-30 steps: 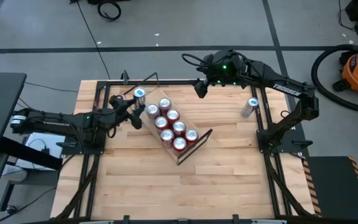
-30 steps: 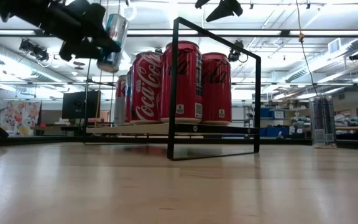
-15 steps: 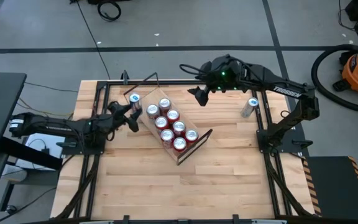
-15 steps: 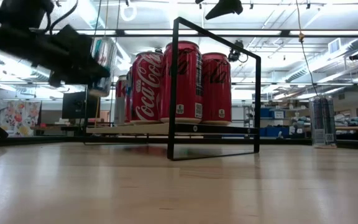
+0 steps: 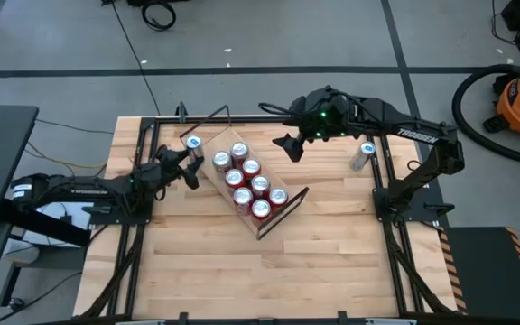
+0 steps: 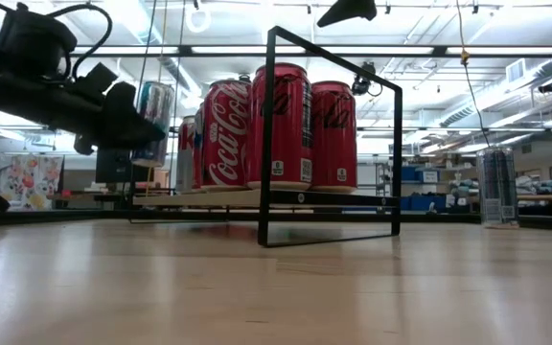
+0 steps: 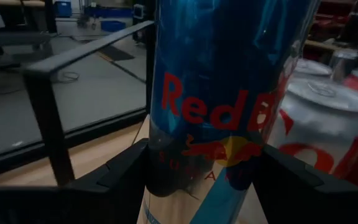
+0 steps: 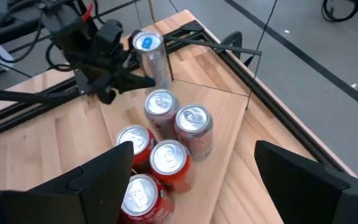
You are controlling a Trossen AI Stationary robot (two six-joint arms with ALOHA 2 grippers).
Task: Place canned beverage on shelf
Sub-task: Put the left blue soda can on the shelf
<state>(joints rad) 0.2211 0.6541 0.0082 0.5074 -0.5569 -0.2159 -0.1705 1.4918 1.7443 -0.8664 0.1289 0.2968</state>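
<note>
Slim blue can [image 5: 192, 143] is held upright just above light-wood shelf [image 5: 289, 200], between left gripper [image 5: 190, 166] fingers.

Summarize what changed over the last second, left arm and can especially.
The left gripper, shut on the slim blue can, carried it away from the red cans toward the shelf's far end and lowered it upright. The right gripper drifted slightly. Red cans, shelf and the spare can stayed.
</note>
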